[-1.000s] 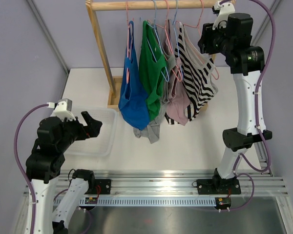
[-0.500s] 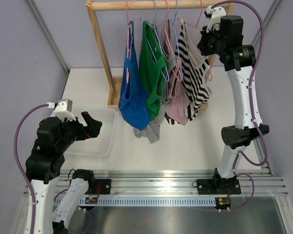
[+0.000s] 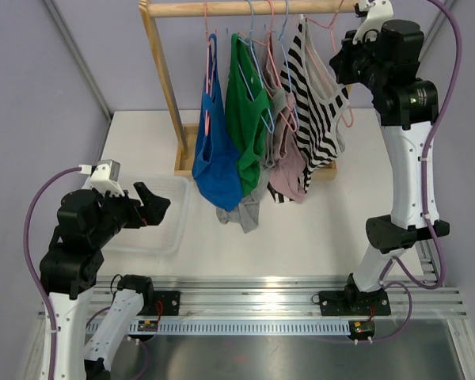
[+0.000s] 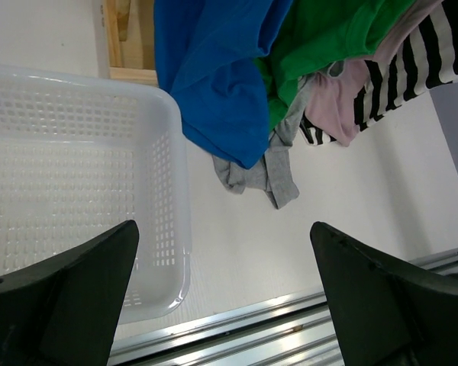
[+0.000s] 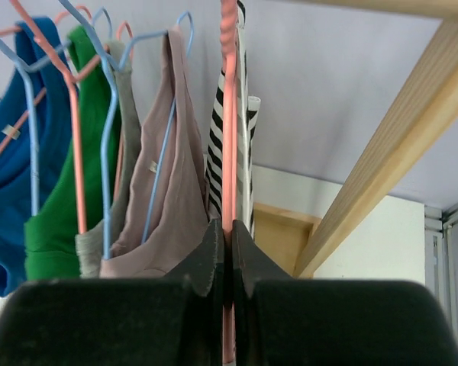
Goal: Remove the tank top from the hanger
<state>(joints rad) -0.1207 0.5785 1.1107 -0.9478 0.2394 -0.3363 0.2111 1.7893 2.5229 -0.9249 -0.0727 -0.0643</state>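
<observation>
1. The striped tank top [image 3: 313, 119] is on its pink hanger [image 5: 228, 114] at the right end of the row of clothes, under the wooden rail [image 3: 245, 9]. Its lower part hangs just beside the pale pink top [image 3: 289, 176].
2. The right gripper [image 5: 227, 232] is high up near the rail. Its two fingers are pressed together on the thin wire of the pink hanger.
3. To the left of the striped top hang the pale pink top, a grey top [image 3: 249, 212], a green top [image 3: 245, 119] and a blue top [image 3: 216, 162], all close to each other.
4. The left gripper [image 4: 223, 229] is well up, above the white basket [image 4: 175, 152]. Its fingers are wide apart and hold nothing.
5. The basket stands on the white table [image 3: 324, 229], near the foot of the wooden rack.
</observation>
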